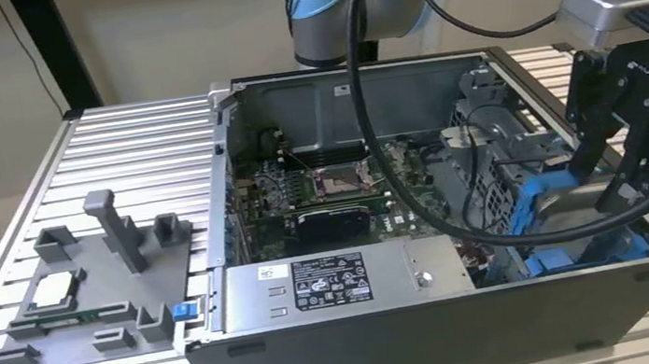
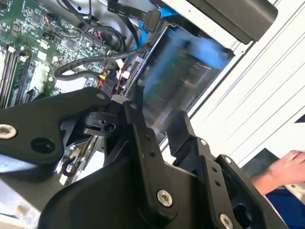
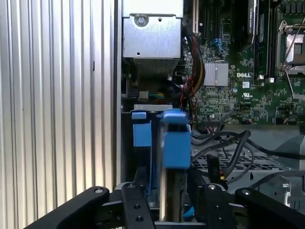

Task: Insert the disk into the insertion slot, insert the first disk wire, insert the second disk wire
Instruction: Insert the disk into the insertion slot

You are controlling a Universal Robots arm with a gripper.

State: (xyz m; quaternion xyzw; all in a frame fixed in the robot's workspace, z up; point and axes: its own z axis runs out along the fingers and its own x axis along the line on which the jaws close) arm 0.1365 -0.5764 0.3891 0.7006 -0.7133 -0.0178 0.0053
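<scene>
At the exterior view's right: claw [image 1: 622, 188] open around the disk [image 1: 548, 187] in its blue frame. In the first wrist view, seen edge-on with a finger to either side. In the drive bay in the lower right corner of the open computer case [image 1: 446, 340], standing on the slatted bench [image 1: 131, 141].

Glossy blue plastic on the disk [image 3: 176, 148] — matt black hand [image 3: 174, 214], ribbed bare-metal table [image 3: 47, 95].

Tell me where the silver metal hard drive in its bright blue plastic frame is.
The silver hard drive in its blue frame sits inside the open grey computer case, on the exterior view's right, close under the black pincer.
</scene>
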